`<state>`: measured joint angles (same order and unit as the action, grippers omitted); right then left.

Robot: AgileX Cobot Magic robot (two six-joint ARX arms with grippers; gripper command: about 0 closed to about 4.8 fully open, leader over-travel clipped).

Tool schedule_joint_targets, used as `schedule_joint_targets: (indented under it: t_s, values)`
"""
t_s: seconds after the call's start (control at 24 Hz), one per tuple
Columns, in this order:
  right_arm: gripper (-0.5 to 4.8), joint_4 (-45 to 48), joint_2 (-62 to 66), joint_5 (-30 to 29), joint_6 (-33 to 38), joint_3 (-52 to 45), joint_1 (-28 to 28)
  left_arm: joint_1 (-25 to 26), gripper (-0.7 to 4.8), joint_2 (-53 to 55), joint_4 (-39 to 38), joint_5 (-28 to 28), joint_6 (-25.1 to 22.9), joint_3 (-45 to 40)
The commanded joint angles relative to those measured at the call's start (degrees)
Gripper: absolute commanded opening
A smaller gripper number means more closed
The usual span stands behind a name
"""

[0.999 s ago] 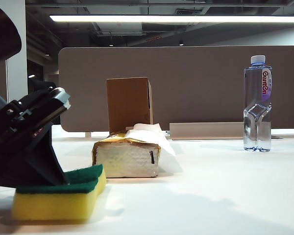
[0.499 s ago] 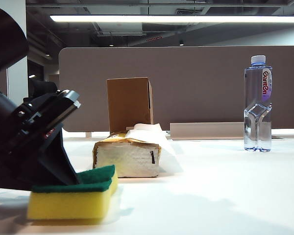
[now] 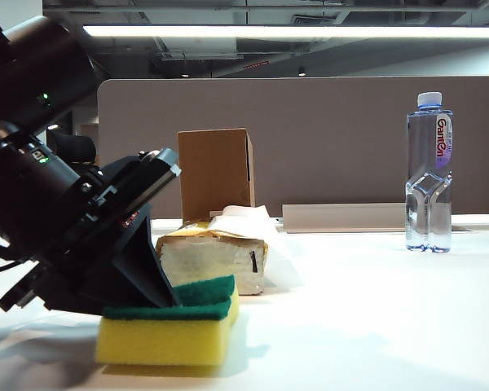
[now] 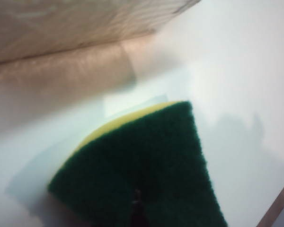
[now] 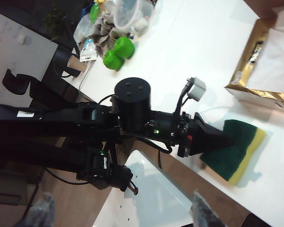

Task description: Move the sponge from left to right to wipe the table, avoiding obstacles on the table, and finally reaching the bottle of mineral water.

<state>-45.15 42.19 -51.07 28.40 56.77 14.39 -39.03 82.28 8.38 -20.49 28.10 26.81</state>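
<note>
left hand (image 3: 159, 305) pressed on sponge (image 3: 167, 330), beside tissue pack (image 3: 212, 257) | right hand (image 5: 118, 208) spread apart, aloft

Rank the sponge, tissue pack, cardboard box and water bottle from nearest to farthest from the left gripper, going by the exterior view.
1. Sponge, under the left gripper.
2. Tissue pack, just right.
3. Cardboard box, behind it.
4. Water bottle, far right.
</note>
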Motion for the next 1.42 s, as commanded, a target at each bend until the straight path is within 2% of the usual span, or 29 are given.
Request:
schedule_joint_targets:
  t_s: [0.04, 0.17, 0.29, 0.42, 0.5, 0.79, 1.12, 1.29, 1.42]
  values:
    - [3.68, 0.28, -0.15, -0.33, -0.35, 0.35, 0.02, -0.2, 0.33, 0.37, -1.01, -0.11, -0.22, -0.02]
    - [3.68, 0.28, -0.2, -0.35, -0.35, 0.35, 0.02, -0.09, 1.28, 0.37, -1.03, -0.13, -0.2, -0.02]
    - [3.68, 0.2, -0.57, -0.35, -0.35, 0.33, 0.02, 0.04, 1.36, 0.24, -1.03, -0.11, -0.2, 0.07]
    - [3.68, 0.07, -0.85, -0.37, -0.35, 0.35, 0.02, 0.31, 2.23, 0.22, -1.05, -0.11, -0.17, 0.42]
    - [3.68, -0.17, -1.11, -0.35, -0.35, 0.33, 0.02, 0.48, 2.47, 0.13, -1.55, -0.15, -0.17, 0.81]
    - [3.68, -0.5, -1.79, -0.33, -0.37, 0.33, 0.02, 1.29, 2.47, -0.66, -5.05, -0.13, -0.26, 2.4]
    - [3.68, -1.88, -1.81, -0.33, -1.44, 0.35, 0.02, 1.77, 2.47, -6.32, -6.62, -0.26, -1.73, 2.43]
    - [3.68, -1.92, -1.81, -0.35, -1.44, 0.35, 0.02, 4.57, 2.47, -9.14, -7.78, -0.17, -3.34, 2.47]
    - [3.68, -2.27, -1.81, -0.35, -1.46, 0.35, 0.02, 9.05, 2.47, -11.87, -9.62, -0.37, -4.83, 2.49]
